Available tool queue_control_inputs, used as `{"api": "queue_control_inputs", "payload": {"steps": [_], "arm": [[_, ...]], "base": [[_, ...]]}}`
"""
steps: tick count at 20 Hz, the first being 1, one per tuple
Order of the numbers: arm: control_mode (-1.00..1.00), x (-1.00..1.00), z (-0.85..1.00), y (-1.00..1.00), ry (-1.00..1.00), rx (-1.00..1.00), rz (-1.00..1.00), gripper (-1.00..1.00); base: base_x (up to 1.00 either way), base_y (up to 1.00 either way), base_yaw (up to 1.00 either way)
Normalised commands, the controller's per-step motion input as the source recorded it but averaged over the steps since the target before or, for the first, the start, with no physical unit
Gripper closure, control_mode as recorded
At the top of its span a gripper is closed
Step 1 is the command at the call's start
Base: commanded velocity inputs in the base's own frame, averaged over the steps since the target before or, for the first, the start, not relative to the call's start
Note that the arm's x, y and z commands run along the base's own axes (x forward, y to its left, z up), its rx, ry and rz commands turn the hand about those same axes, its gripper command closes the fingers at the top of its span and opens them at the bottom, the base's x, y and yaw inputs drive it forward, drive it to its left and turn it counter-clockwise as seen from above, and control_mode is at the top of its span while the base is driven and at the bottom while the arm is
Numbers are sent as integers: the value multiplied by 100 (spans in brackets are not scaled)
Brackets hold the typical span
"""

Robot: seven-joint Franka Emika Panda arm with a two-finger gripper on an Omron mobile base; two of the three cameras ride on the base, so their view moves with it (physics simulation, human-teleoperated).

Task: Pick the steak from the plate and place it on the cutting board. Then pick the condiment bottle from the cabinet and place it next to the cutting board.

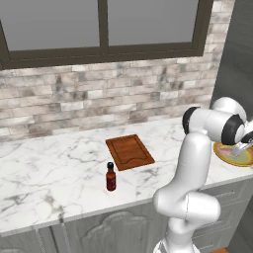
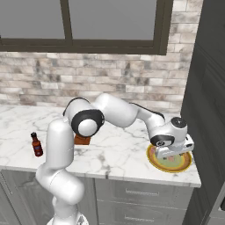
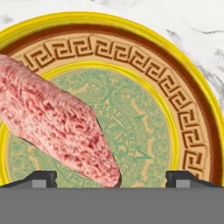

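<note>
The steak point(image 3: 57, 122), a pink slab of raw meat, lies on the plate point(image 3: 192, 87) with the yellow rim and greenish centre. My gripper point(image 3: 111, 179) hangs just above it, open, its fingertips point(image 3: 41, 178) wide apart on either side of the steak's end and not touching it. The plate point(image 2: 184, 163) sits at the counter's right end under the gripper point(image 2: 172, 154). The reddish-brown cutting board point(image 1: 129, 151) lies mid-counter with nothing on it. The condiment bottle point(image 1: 110, 177) stands upright on the counter, in front of the board's left corner. The cabinet is under the counter.
The marble counter point(image 1: 49, 168) runs along a brick wall under a window. A tall dark grey panel point(image 2: 206, 88) rises right beside the plate. Grey base drawers point(image 2: 140, 193) sit below the counter's front edge.
</note>
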Motion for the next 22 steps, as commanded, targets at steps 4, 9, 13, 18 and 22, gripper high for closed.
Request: {"api": "queue_control_inputs", "payload": {"steps": [4, 9, 13, 18, 22], "arm": [[-100, 0, -18, 29, 4, -1, 0, -100], [-100, 0, -36, 47, 1, 0, 0, -100], [-100, 4, -33, 40, 0, 0, 0, -100], [-100, 15, -21, 20, 0, 0, 0, 100], [-100, 13, -12, 12, 0, 0, 0, 100]], "base": [[0, 0, 0], [0, 0, 0], [0, 0, 0], [0, 0, 0], [0, 0, 0]]}}
